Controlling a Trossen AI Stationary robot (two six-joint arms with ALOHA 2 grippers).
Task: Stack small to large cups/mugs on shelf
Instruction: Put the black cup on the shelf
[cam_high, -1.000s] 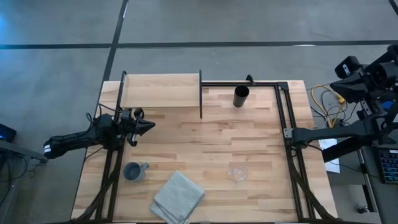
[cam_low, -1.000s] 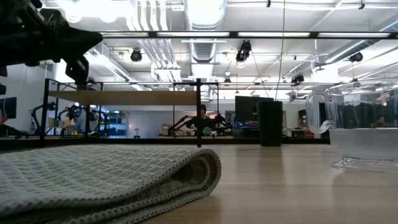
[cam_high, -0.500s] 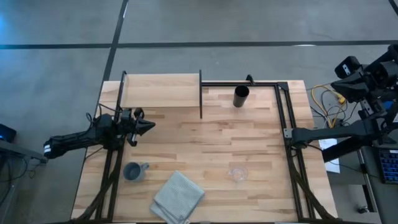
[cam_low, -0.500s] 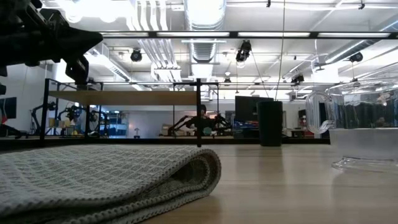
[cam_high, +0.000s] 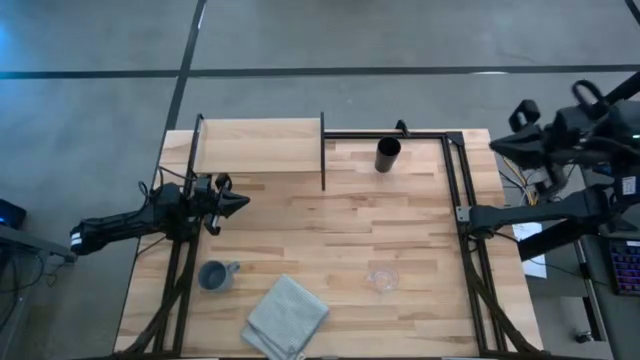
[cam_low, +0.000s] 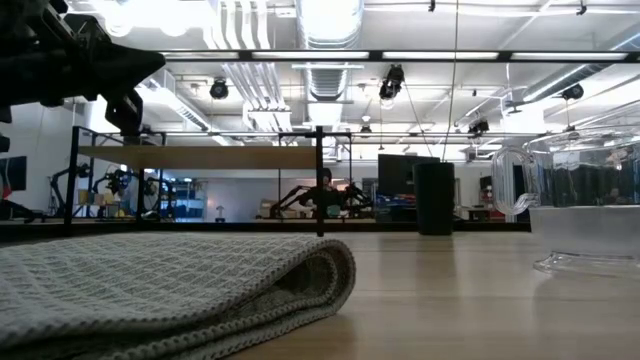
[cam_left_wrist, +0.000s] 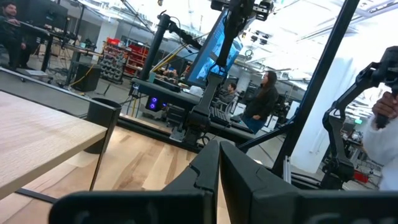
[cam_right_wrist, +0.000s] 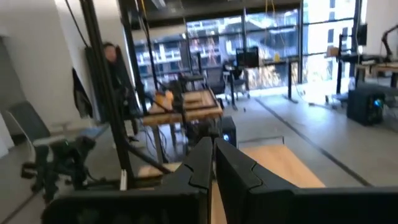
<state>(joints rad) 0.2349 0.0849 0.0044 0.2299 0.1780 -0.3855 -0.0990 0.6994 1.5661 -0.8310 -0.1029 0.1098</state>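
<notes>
The black cup (cam_high: 388, 155) stands upright on the tabletop at the far side, just right of the shelf (cam_high: 260, 145). The blue-grey mug (cam_high: 214, 275) stands near the left front. The clear glass cup (cam_high: 382, 279) stands near the front middle and looms at the right in the low view (cam_low: 585, 210). My left gripper (cam_high: 242, 203) is shut and empty, above the table's left side in front of the shelf. My right gripper (cam_high: 497, 143) is shut and empty at the table's far right edge. The left wrist view shows the black cup (cam_left_wrist: 102, 124) beyond the shelf board (cam_left_wrist: 37, 137).
A folded grey cloth (cam_high: 287, 315) lies at the front edge, between mug and glass cup. Black frame rails run along the table's right side (cam_high: 455, 200), far side (cam_high: 400, 134) and left side (cam_high: 180, 280). People show in the room beyond (cam_left_wrist: 264, 93).
My right arm has swung from beyond the table's right side toward the table's right edge, its gripper still shut. The left arm and the cups have kept still.
</notes>
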